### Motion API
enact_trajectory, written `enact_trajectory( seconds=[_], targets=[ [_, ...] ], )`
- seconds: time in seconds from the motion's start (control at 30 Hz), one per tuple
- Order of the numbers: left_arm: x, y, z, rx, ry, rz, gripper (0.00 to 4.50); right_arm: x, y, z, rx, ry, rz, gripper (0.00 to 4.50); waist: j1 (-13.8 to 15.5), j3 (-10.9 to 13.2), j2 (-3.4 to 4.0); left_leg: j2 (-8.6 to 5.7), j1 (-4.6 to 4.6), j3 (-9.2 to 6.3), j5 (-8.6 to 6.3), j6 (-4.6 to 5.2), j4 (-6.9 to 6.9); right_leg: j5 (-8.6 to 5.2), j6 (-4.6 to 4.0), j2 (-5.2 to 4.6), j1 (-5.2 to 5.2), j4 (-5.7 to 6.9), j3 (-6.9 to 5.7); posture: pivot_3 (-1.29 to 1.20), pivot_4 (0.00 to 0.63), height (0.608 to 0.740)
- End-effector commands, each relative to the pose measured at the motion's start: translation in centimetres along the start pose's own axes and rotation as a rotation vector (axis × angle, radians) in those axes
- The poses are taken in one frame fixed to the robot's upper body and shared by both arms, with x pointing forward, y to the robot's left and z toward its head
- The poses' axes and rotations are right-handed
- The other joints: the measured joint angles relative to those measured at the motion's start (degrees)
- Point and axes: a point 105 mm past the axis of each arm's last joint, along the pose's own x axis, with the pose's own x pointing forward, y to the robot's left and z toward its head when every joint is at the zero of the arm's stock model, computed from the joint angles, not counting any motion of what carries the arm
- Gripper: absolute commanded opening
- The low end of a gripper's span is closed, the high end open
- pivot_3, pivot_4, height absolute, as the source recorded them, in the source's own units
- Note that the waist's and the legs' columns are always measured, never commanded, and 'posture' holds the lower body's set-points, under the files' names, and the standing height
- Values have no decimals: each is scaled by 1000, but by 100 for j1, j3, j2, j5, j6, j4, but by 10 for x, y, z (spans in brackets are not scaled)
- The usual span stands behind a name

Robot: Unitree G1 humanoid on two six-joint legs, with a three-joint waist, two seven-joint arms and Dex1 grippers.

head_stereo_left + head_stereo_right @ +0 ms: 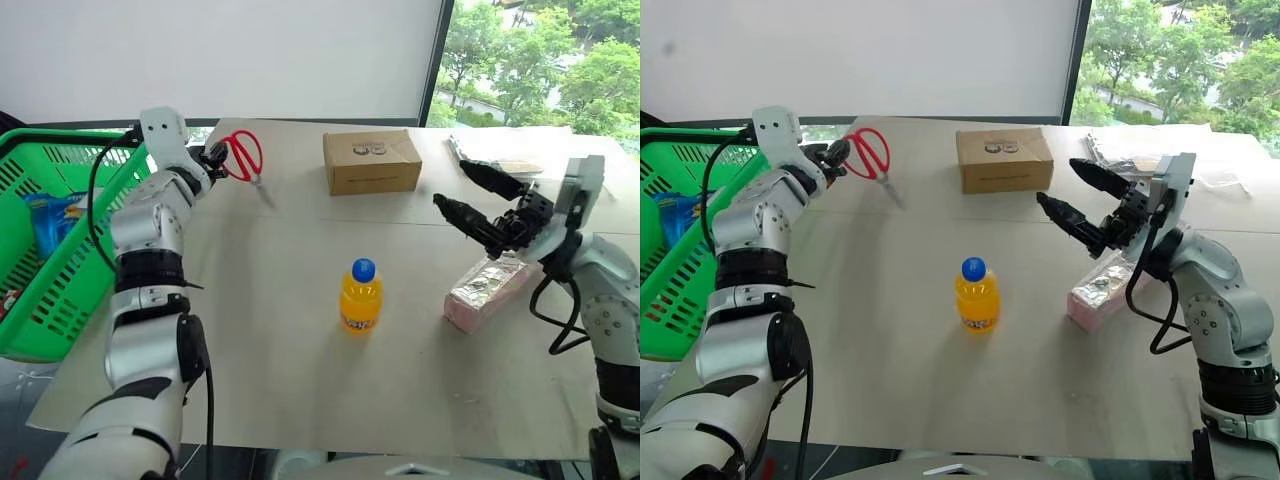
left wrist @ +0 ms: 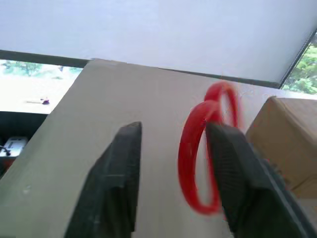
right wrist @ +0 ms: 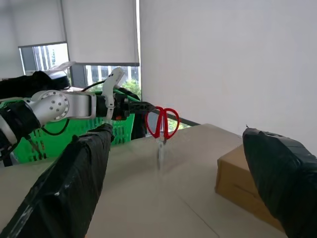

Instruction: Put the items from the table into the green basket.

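A: Which relation governs the coming move?

B: The red-handled scissors with steel blades [image 1: 243, 159] hang at the left gripper [image 1: 217, 159], handle loops up and blades pointing down toward the light beige-grey counter [image 1: 300, 380]. The long axis is close to vertical. The bright green plastic shopping basket with slotted lattice sides [image 1: 60, 260] lies on the robot's left, just off the counter edge, beside the left arm. The judgement is that the scissors must go down onto the counter near its left edge.

A: State of the left gripper?

B: In the left wrist view its two black fingers [image 2: 119, 183] stand apart, with one red loop lying against the inner face of one finger. The scissors are not clamped, only hooked there.

A: And the right gripper?

B: The right gripper [image 1: 478, 200] is spread wide and holds nothing. It hovers above the long pink-and-silver foil packet [image 1: 487, 291], whose long axis runs diagonally. The right arm is the nearer one to that packet.

A: The third item?

B: The small orange drink bottle with blue cap [image 1: 361, 296] stands upright mid-counter, between the two arms and well apart from the basket.

A: Legible writing?

B: The brown cardboard box [image 1: 371, 161] carries a dark printed mark on top, too small to read. The bottle label is not legible either.
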Motion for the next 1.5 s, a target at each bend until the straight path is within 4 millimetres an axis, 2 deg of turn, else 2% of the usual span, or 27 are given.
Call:
enact_trajectory(
  seconds=[0.03,0.07,0.13,0.3,0.4,0.5,0.53,0.6,0.67,0.8,0.93,1.27,1.5],
  targets=[
    [0,6,15,-3,-55,5,4302,-1,1,8,-53,-29,-9,4500,-14,0,0,-2,0,4,0,0,-1,1,2,-1,-2,0,4,3,0,724],
    [-1,7,15,8,-57,0,4462,-2,0,7,-57,-26,-15,4500,-16,0,0,-1,0,6,0,0,-1,1,2,-2,-2,0,5,3,0,724],
    [-4,8,16,4,-67,-30,4462,-6,-2,5,-61,-17,-36,4500,-11,0,0,-1,-6,5,0,0,-1,1,2,-2,-8,1,3,3,0,724],
    [-34,-18,13,-14,-83,-343,4462,-22,-2,-2,-64,24,-65,4500,-56,-2,3,3,-1,12,-1,2,0,1,2,-3,-9,9,9,-15,0,724],
    [-80,-39,-7,104,17,-647,4462,-31,-2,-6,-70,59,-71,4500,-159,-2,2,4,1,12,-1,1,5,1,2,-6,-8,21,10,-22,0,724],
    [-120,-29,-38,293,224,-800,4462,-39,2,-10,-73,98,-52,4500,-240,-3,4,5,19,21,-6,10,4,0,0,-5,-8,42,20,-16,0,724],
    [-127,-26,-42,313,267,-825,4462,-40,3,-11,-74,109,-45,4500,-268,-2,5,5,23,20,-11,19,3,-2,-2,-4,-7,45,18,-4,0,724],
    [-167,-42,-50,327,360,-1066,4462,-42,8,-17,-69,139,-20,4500,-291,-4,10,7,28,14,-6,14,5,-4,-5,-1,-7,63,15,5,0,724],
    [-184,-64,-57,356,347,-1205,4462,-45,16,-25,-33,190,38,4500,-280,-4,18,8,43,20,-5,14,8,-6,-6,-1,-3,74,18,10,0,724],
    [-193,-94,-82,393,384,-1321,4462,-67,41,-41,38,353,262,4500,-119,-2,32,0,66,20,9,38,24,-8,-3,8,33,68,12,17,0,724],
    [-190,-116,-100,422,383,-1365,4462,-81,45,-46,50,431,327,4500,-136,-2,31,2,114,29,9,39,24,-22,11,27,82,61,24,7,0,724],
    [-165,-140,-117,373,341,-1362,4462,-84,61,-48,111,445,328,4500,-164,-4,29,9,110,19,9,38,22,-11,6,58,76,65,35,-37,0,724],
    [-167,-157,-125,304,327,-1428,4462,-81,62,-48,107,443,312,4500,-191,-4,27,9,112,25,9,38,24,-15,15,57,76,64,42,-56,0,724]
  ],
)
